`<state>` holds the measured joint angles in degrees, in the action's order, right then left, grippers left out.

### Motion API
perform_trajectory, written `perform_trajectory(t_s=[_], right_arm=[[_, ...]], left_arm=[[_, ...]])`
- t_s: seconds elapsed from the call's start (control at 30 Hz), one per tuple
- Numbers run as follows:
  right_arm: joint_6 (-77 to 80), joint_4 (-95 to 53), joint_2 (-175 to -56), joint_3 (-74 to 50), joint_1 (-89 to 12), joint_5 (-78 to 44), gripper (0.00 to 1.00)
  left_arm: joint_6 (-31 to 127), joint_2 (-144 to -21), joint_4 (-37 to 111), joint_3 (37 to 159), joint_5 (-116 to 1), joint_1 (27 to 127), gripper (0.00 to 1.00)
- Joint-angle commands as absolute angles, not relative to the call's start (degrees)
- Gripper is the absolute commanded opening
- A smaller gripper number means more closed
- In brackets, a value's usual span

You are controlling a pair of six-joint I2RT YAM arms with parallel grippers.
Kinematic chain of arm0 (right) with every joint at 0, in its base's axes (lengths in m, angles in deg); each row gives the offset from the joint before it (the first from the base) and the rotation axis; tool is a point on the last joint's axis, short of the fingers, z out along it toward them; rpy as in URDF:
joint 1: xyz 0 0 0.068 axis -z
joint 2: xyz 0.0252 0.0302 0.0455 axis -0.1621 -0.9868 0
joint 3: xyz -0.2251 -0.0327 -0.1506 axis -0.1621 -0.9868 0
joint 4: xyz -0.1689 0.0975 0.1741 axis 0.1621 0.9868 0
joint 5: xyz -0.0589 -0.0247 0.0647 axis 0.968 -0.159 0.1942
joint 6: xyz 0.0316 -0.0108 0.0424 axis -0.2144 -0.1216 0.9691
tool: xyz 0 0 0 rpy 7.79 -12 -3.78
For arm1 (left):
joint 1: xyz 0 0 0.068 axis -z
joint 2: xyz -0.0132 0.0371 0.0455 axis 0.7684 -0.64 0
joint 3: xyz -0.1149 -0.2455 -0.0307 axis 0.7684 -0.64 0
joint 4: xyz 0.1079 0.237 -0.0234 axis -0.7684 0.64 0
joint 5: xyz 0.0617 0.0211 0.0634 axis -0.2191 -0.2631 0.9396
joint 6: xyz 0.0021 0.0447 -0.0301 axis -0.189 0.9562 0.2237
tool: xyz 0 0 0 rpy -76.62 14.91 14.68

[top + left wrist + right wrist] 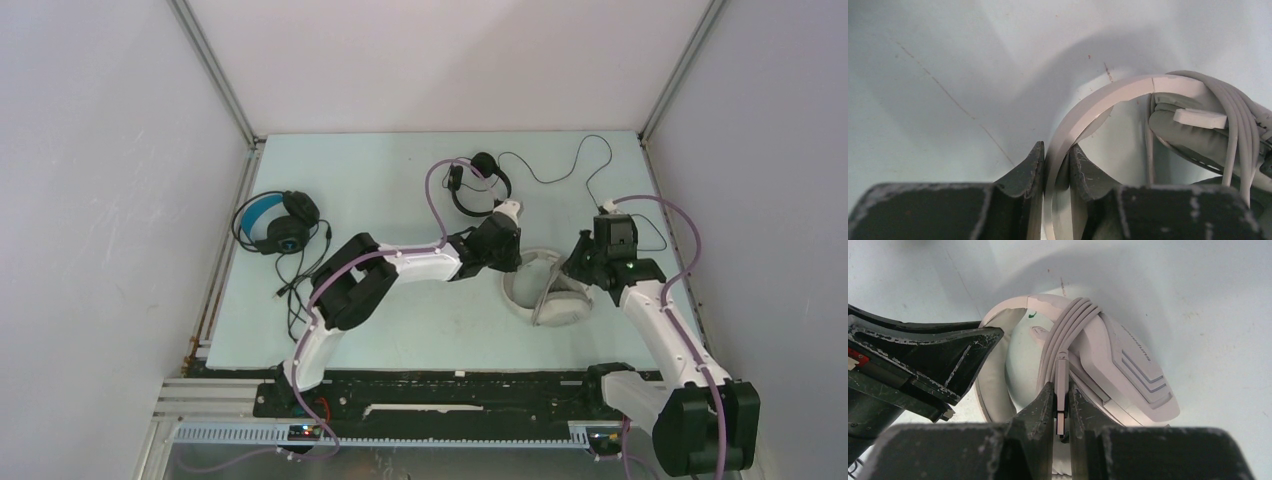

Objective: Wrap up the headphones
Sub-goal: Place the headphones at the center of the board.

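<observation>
The left gripper (pixel 1055 156) grips the white headphones (pixel 565 308) by the band (pixel 1108 95), steadying them mid-table. The right gripper (pixel 1060 395) pinches the grey cable (pixel 1068 325) at its plug (pixel 1062 374), probably to finish the winding.

Smooth matt plastic on white headset (pixel 1133 365); grey cable (pixel 1068 322) smooth, rubbery; right gripper fingers (pixel 1033 425) scuffed black; table (pixel 923 50) matt, scratched.

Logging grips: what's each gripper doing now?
Left gripper: closed on the headband of the white headset.
Right gripper: closed on the plug end of the grey cable.
</observation>
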<state>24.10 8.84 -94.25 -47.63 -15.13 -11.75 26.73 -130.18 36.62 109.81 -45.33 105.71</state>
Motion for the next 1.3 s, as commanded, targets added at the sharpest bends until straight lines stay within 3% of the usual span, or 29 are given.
perform_trajectory(t_s=[0.0,0.13,0.53,0.7,1.27], right_arm=[[26.47,12.88,-92.82,-46.31,-15.31,-15.99,0.14],[25.76,15.58,-91.52,-46.32,-14.26,-12.77,0.19],[24.18,17.21,-88.87,-47.03,-10.56,-12.3,0.2],[24.39,16.72,-88.91,-47.03,-10.42,-12.0,0.26],[24.04,15.38,-87.89,-42.48,-9.97,-13.95,0.28]], left_arm=[[20.68,-133.51,32.27,115.62,-49.58,107.6,0.17],[18.86,-135.0,32.1,117.59,-49.39,107.69,0.15],[16.38,-137.56,30.75,120.77,-50.19,108.57,0.17],[16.93,-136.99,30.8,120.38,-50.94,108.57,0.25],[21.35,-132.09,34.1,119.65,-51.69,107.89,0.51]])
